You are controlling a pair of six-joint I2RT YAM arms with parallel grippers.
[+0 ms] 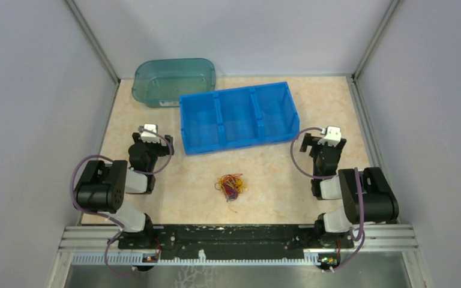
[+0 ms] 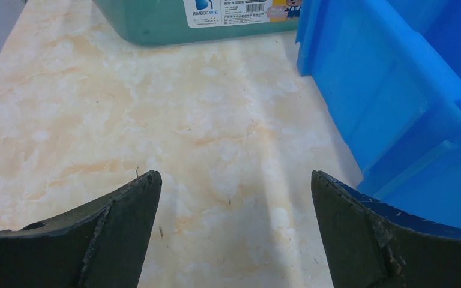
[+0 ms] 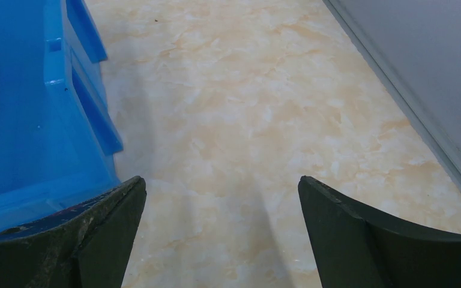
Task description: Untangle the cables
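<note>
**Top external view.** The cables [image 1: 230, 186] lie in one small curly clump of red, yellow-orange and dark purple strands. The clump rests on the marbled table [image 1: 276, 174], about midway between the two arms and nearer the camera than the blue three-compartment bin [image 1: 228, 144], apart from it. A teal translucent tub [image 1: 174, 62] stands behind the bin's left end, near the back wall. The left arm [image 1: 108, 186] is folded at the left of the table with its wrist beside the bin's left end. The right arm [image 1: 360, 192] is folded at the right with its wrist beside the bin's right end. Neither arm touches the clump. Finger spacing cannot be judged from this view.

**Left wrist view.** The left gripper [image 2: 234, 177] has its two dark fingers spread wide, with only bare table between them and nothing held. The bin's outer wall [image 2: 384, 90] stands just beside the right-hand finger; whether they touch cannot be told. The teal tub [image 2: 156, 24] is ahead, carrying a white printed label [image 2: 240, 9].

**Right wrist view.** The right gripper [image 3: 221, 180] is likewise spread wide and holds nothing, with bare table between its fingers. The bin's end wall [image 3: 24, 90] is close to the left-hand finger. A grey side wall [image 3: 432, 60] with a metal strip [image 3: 396, 90] at its foot runs along the right.
</note>
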